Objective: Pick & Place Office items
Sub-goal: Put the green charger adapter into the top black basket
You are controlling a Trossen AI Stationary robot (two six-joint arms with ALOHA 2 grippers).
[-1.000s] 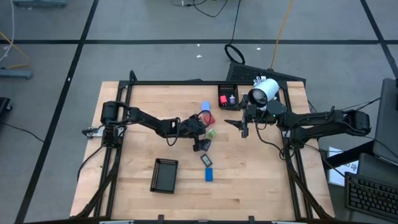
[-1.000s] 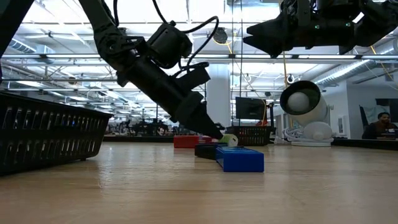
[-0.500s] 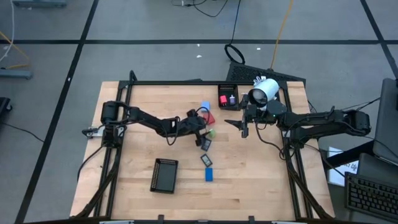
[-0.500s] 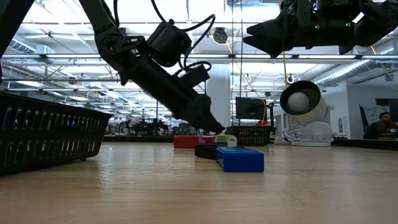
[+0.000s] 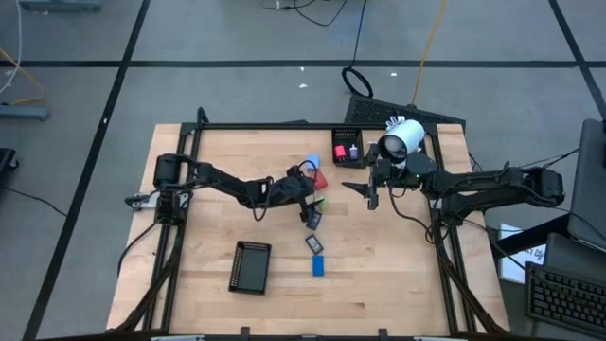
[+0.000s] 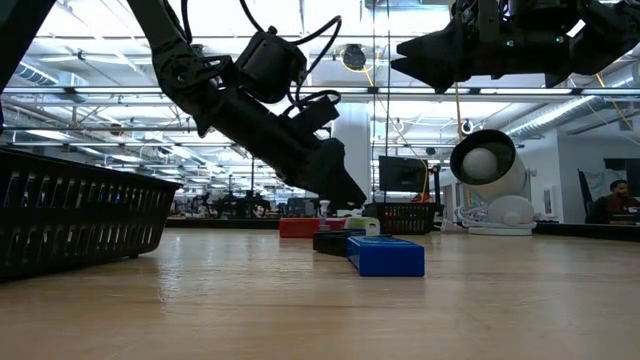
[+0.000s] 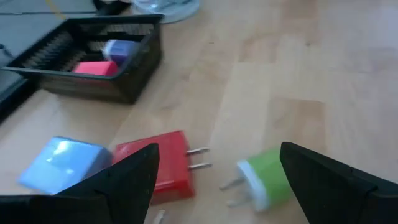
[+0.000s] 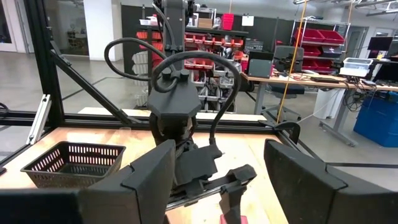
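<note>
The left end effector (image 7: pixel 217 186), fingers spread and empty, hangs just above a red plug block (image 7: pixel 158 165) and a green plug block (image 7: pixel 267 180) lying side by side on the worktop (image 7: pixel 298 81). The right end effector (image 5: pixel 371 194), also spread, waits raised near the white cylindrical device (image 5: pixel 404 138).

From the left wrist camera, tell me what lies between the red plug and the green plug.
In the left wrist view only bare wood lies between the red plug and the green plug. Their metal prongs point toward each other across that gap without touching.
</note>
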